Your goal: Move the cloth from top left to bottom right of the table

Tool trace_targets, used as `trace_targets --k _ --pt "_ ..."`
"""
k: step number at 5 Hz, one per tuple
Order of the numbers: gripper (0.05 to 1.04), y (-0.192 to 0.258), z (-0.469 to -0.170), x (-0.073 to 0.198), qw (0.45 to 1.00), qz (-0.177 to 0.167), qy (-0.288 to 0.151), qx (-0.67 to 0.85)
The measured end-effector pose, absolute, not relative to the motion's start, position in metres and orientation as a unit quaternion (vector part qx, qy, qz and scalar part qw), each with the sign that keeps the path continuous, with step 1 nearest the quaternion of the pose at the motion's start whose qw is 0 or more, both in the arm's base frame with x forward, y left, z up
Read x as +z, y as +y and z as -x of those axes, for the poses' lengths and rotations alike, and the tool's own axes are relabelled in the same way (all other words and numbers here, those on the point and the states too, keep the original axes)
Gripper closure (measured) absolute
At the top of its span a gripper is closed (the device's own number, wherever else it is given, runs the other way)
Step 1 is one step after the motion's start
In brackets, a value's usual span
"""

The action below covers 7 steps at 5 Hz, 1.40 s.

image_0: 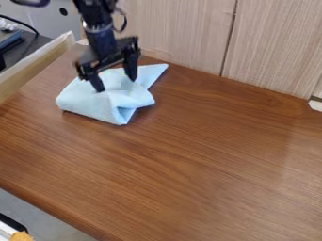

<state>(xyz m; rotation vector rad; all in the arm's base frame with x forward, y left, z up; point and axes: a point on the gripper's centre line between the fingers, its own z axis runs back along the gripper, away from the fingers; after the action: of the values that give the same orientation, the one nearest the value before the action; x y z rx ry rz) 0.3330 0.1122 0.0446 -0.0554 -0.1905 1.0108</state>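
wooden table (189,164), crumpled blue cloth (88,102) under spread gripper (116,84)

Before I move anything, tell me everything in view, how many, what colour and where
Cloth: one, pale blue, folded over itself, upper left of the table
Table: one, brown wood grain, across the middle
Wall panels: two or more, pale wood grain, behind the table
Ledge: one, pale, along the table's left side
Cable: one, black, upper left corner
White piece: one, white, right edge
Small item: one, orange-tan, bottom left corner, unclear what
Arm: one, black, from the top edge
Claw: one, black, fingers apart at the cloth
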Motion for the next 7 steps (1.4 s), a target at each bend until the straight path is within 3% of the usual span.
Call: trace_targets --k 1,3,6,7 --pt "0.082 0.123 -0.328 0.033 0.861 -0.008 -0.089 0.500" --pt "0.082 0.124 -0.324 0.015 0.854 -0.033 -0.087 0.512" --pt "0.083 0.094 -0.314 0.011 0.852 -0.002 -0.080 0.518" --pt "0.084 0.061 -0.302 0.011 0.871 0.005 -0.070 0.486"
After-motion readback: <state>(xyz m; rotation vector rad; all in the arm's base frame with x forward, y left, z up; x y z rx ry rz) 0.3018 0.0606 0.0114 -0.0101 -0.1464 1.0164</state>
